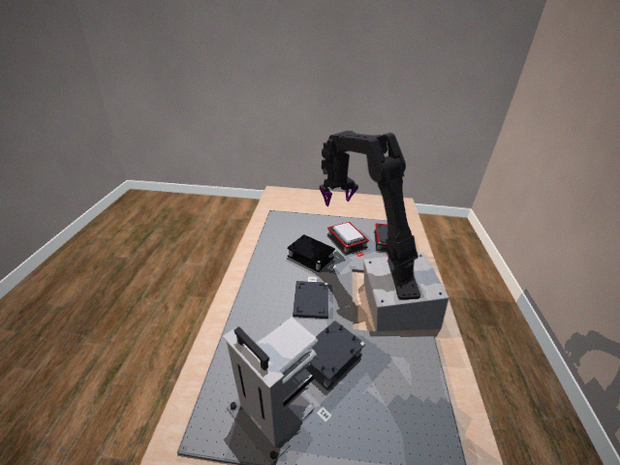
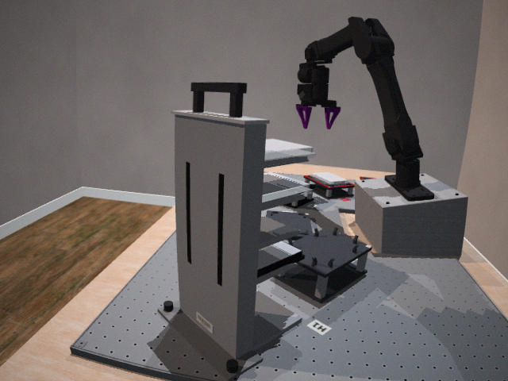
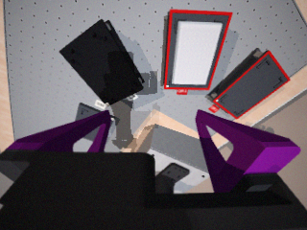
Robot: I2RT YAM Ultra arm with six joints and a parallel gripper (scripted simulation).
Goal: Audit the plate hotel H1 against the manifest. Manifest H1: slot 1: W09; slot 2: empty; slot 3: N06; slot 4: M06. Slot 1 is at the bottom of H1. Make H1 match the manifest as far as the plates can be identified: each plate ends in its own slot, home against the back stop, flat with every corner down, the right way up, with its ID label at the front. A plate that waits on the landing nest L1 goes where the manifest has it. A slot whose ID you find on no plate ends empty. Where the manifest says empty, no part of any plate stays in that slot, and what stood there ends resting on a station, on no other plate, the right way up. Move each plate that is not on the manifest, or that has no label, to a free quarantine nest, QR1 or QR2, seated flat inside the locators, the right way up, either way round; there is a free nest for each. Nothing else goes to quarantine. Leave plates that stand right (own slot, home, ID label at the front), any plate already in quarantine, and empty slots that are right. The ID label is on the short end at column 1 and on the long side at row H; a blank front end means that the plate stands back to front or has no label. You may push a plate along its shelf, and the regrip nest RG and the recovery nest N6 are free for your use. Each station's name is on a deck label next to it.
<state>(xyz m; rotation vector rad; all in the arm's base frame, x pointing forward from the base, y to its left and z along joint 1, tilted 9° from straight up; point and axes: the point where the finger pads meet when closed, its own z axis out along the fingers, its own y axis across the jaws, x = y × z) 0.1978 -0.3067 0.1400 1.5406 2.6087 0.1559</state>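
The plate hotel H1 [image 1: 260, 385] [image 2: 213, 205] stands at the near end of the deck, with its open side facing the arm. A white plate [image 1: 288, 342] [image 2: 282, 146] lies in its top slot. A dark plate [image 2: 279, 255] shows in the bottom slot. What the middle slots hold I cannot tell. Another white plate [image 1: 349, 232] [image 2: 330, 177] [image 3: 196, 53] sits in a red-edged quarantine nest. The second red-edged nest [image 3: 251, 86] is bare. A black plate [image 1: 310, 248] [image 3: 103, 62] rests on a nest to the left. My gripper [image 1: 337, 198] [image 2: 317, 123] [image 3: 153, 114] is open and empty, high above these nests.
A raised dark nest with locator pins [image 1: 336, 350] [image 2: 328, 248] stands right in front of the hotel. A flat dark nest [image 1: 311, 298] lies mid-deck. The arm's grey pedestal [image 1: 405, 300] [image 2: 409, 221] stands at the right. The H1 deck label [image 1: 324, 414] [image 2: 319, 326] lies near the hotel.
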